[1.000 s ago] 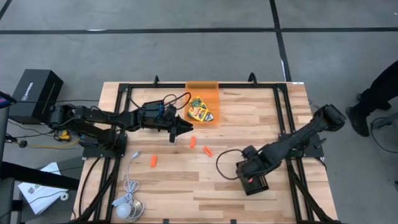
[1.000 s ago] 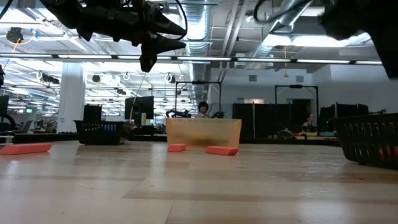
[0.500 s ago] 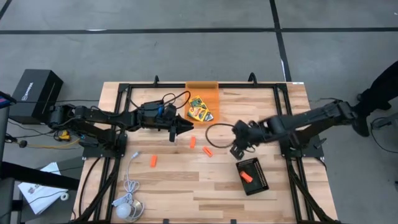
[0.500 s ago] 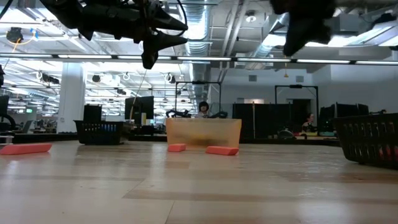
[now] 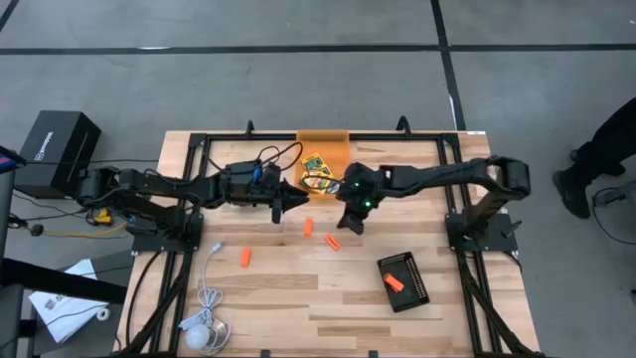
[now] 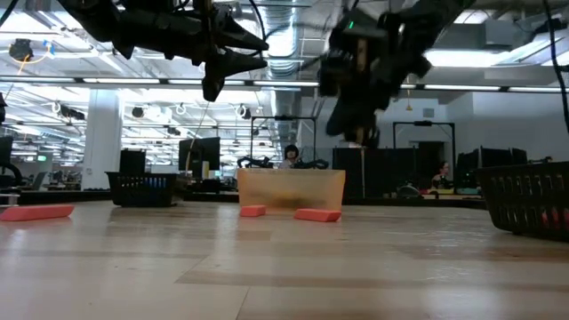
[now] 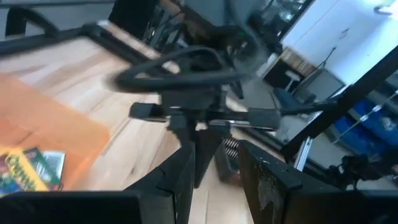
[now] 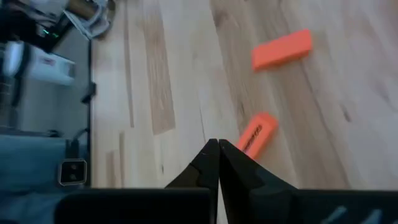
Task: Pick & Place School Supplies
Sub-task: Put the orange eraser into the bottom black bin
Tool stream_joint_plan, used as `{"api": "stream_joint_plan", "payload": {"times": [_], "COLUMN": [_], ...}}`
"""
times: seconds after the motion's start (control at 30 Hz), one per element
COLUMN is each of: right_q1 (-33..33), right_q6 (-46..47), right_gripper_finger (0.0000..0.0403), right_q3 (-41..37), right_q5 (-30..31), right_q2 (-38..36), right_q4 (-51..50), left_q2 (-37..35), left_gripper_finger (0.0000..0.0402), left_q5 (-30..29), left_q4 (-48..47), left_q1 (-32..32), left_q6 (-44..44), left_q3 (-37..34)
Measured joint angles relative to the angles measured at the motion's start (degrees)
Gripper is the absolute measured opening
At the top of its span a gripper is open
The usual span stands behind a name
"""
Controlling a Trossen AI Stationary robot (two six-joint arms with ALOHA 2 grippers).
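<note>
— Seeing crayon boxes (image 5: 318,175) inside my orange bin (image 5: 324,143) at the worktop's far edge; one orange piece (image 5: 394,282) in the black tray (image 5: 405,281).
— Jaws?
— Right gripper (image 5: 352,225) shut, empty, above two orange pieces (image 5: 332,242); left gripper (image 5: 301,202) partly open, empty.

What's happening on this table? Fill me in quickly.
School supplies are being sorted. The right gripper, shut and empty, hangs above two orange pieces mid-table. One orange piece already lies in the black tray; another sits alone on the left. Crayon boxes fill the orange bin. The left gripper hangs beside that bin.
</note>
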Motion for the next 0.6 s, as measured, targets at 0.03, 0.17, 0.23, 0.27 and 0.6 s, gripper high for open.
{"api": "stream_joint_plan", "payload": {"times": [0.03, 0.17, 0.23, 0.27, 0.6], "right_q1": [-0.4, -0.6, -0.6, -0.6, -0.6], "right_q6": [0.0, -0.9, -0.9, -0.9, 2.7], "right_gripper_finger": [0.0000, 0.0000, 0.0000, 0.0000, 0.0000], "right_q3": [-0.4, -1.6, -2.1, -2.4, -3.7], "right_q5": [-1.3, -4.5, -5.3, -5.4, -5.1], "right_q2": [0.9, 3.5, 3.4, 3.4, 3.5], "right_q4": [0.8, 0.6, 2.2, 3.6, 10.0], "left_q2": [0.0, -0.5, -1.2, -2.6, -24.2], "left_gripper_finger": [0.0117, 0.0117, 0.0117, 0.0117, 0.0117], "left_q5": [-0.1, -0.1, 0.4, 1.5, 5.5], "left_q4": [-1.3, -11.2, -14.5, -15.5, -19.2], "left_q1": [0.3, 2.5, 4.5, 5.6, 12.4], "left_q6": [0.0, 0.0, 0.1, 0.3, 4.6], "left_q3": [0.0, 0.0, -0.1, -0.5, -0.4]}}
